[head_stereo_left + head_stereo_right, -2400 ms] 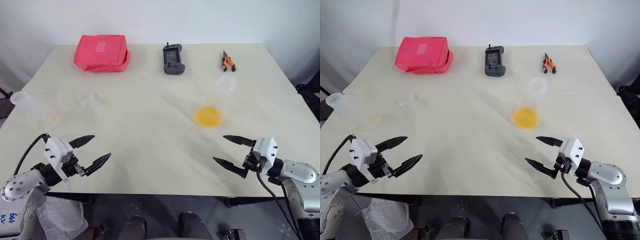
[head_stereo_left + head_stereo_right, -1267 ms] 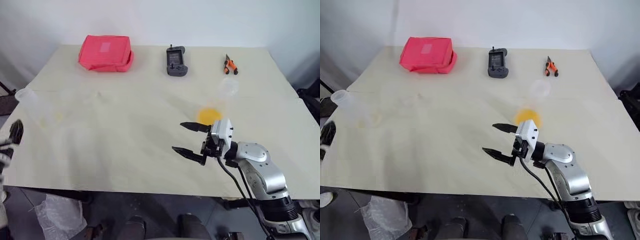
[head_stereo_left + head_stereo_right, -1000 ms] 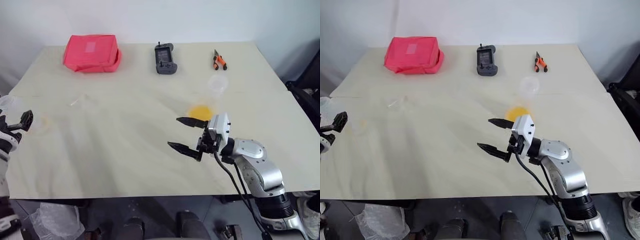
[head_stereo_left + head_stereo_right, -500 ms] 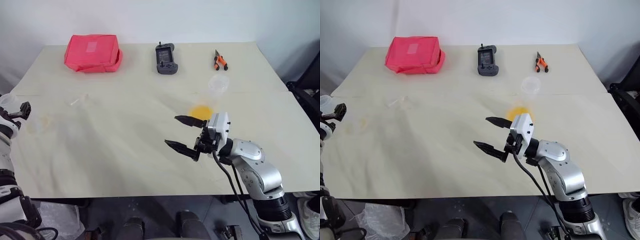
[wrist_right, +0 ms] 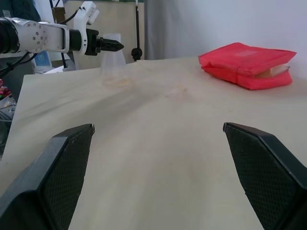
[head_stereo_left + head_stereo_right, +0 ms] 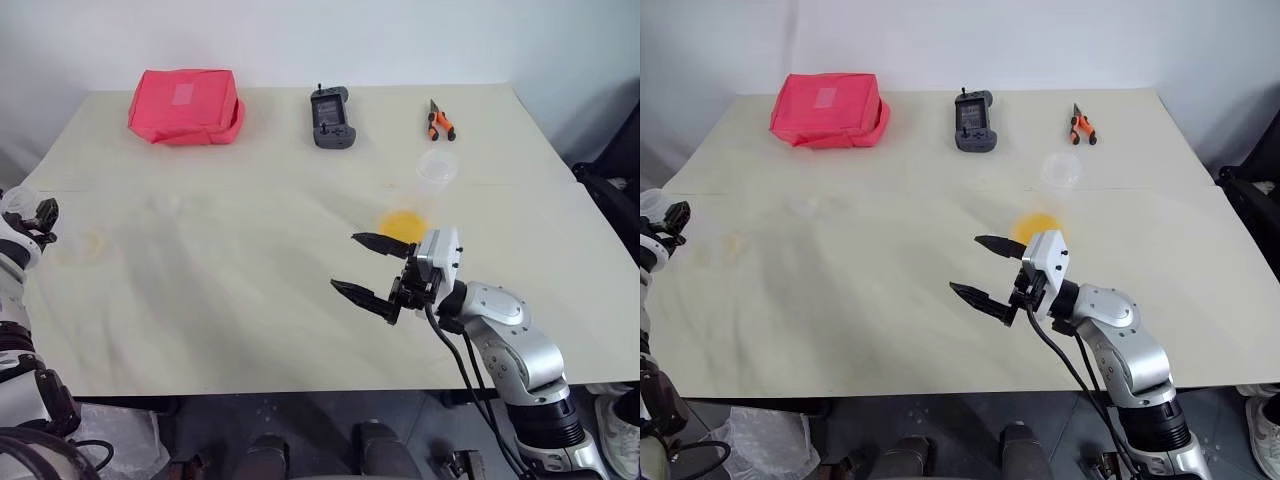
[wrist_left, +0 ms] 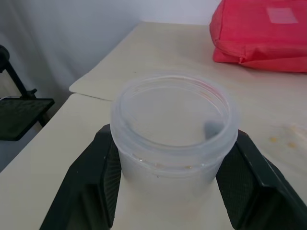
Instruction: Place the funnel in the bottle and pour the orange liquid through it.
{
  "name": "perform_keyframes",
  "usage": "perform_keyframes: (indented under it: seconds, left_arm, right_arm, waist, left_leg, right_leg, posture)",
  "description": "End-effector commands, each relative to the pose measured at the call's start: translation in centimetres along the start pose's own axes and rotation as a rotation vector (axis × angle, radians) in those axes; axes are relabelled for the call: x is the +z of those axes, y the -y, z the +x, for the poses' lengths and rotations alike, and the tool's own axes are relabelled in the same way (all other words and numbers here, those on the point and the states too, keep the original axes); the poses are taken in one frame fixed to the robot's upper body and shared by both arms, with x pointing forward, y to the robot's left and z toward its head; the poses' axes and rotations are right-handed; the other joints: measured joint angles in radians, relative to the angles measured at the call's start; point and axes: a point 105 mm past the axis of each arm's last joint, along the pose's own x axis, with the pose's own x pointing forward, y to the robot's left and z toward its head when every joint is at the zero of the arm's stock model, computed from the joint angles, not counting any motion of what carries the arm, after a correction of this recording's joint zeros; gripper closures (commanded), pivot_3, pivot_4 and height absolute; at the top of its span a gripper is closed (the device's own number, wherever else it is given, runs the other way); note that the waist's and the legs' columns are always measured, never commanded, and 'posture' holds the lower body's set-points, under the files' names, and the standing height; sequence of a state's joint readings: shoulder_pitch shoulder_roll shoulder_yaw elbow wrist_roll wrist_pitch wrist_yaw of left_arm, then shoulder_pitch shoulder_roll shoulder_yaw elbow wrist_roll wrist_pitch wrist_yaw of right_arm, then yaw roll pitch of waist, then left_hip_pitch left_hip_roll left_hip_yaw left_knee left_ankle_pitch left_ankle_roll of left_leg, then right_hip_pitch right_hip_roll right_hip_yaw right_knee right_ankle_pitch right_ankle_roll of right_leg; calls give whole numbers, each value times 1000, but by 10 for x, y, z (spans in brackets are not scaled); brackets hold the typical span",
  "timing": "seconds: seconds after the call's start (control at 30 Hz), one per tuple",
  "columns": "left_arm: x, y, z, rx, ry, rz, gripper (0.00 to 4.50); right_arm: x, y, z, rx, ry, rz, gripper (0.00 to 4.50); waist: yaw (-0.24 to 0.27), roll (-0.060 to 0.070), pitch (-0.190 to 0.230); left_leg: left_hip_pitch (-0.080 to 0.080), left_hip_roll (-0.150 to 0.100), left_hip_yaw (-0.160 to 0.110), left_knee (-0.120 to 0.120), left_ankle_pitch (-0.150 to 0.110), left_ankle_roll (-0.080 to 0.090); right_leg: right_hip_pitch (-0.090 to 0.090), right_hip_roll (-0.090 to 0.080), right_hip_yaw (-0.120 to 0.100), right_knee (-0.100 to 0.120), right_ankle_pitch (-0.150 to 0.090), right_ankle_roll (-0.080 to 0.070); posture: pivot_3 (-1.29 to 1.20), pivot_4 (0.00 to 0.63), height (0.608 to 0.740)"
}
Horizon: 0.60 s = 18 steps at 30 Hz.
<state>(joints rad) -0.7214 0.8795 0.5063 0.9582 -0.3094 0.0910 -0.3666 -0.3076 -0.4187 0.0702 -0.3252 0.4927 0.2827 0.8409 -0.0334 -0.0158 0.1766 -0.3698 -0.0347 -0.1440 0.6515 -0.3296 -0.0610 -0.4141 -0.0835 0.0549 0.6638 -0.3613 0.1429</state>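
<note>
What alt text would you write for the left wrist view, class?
A clear plastic bottle stands on the cream table with the left gripper closed around it, one black finger on each side. A red pouch lies farther back.

A pale counter carries a red pouch at eleven o'clock, a dark handheld controller at twelve, orange-handled pliers at one, a clear cup with orange liquid right of centre, and a clear bottle at nine.
</note>
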Motion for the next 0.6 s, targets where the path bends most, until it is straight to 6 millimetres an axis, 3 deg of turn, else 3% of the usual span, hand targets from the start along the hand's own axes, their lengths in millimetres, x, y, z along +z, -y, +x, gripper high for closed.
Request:
perform_keyframes:
  seconds: [0.03, 0.13, 0.2, 0.3, 0.4, 0.47, 0.6]
  left_arm:
    - [53, 25, -8, -221, 175, 57, 2141]
    - [74, 79, -35, -600, 199, 93, 2141]
    - [71, 114, -59, -839, 138, 116, 2141]
    - [53, 166, -83, -1106, 43, 155, 2141]
    - [39, 207, -93, -1249, 17, 169, 2141]
    - [26, 255, -103, -1410, 15, 137, 2141]
    - [-3, 318, -104, -1527, 63, 142, 2141]
  right_arm:
    - [15, 3, -6, -17, 37, -62, 0]
    - [18, 9, -19, -56, 17, -79, 0]
    - [16, 12, -32, -77, -19, -92, 0]
    - [8, 15, -58, -115, -97, -111, 0]
    - [-4, 11, -81, -103, -196, -138, 0]
    - [-10, 16, -100, -157, -238, -116, 0]
    - [-6, 20, -105, -219, -229, -127, 0]
  waist:
    - [0, 0, 0]
    - [1, 0, 0]
    - [1, 0, 0]
    - [10, 1, 0]
    - [15, 2, 0]
    - [24, 2, 0]
    - [31, 1, 0]
  left_leg:
    - [0, 0, 0, 0, 0, 0]
    - [-1, 1, 0, 0, 0, 0]
    - [-1, 3, 0, 0, 0, 1]
    - [-1, 2, 0, -1, -1, 2]
    - [-1, -3, -1, -1, 1, 5]
    - [0, -7, 3, 0, 2, 6]
    - [-1, -8, 13, 9, 2, 8]
  right_leg:
    - [0, 0, 0, 0, 0, 0]
    - [0, -1, 0, 0, 0, 0]
    - [0, -6, -1, -1, 0, 0]
    - [1, -11, -3, -2, 0, 0]
    - [3, -11, -7, -3, 0, 1]
    - [4, -11, -7, -3, 1, 2]
    - [7, -11, -8, -3, 2, 4]
  posture:
    - [0, 150, 740]
    - [0, 150, 740]
    - [0, 150, 740]
    - [0, 150, 740]
    - [0, 150, 740]
    - [0, 150, 740]
    - [0, 150, 740]
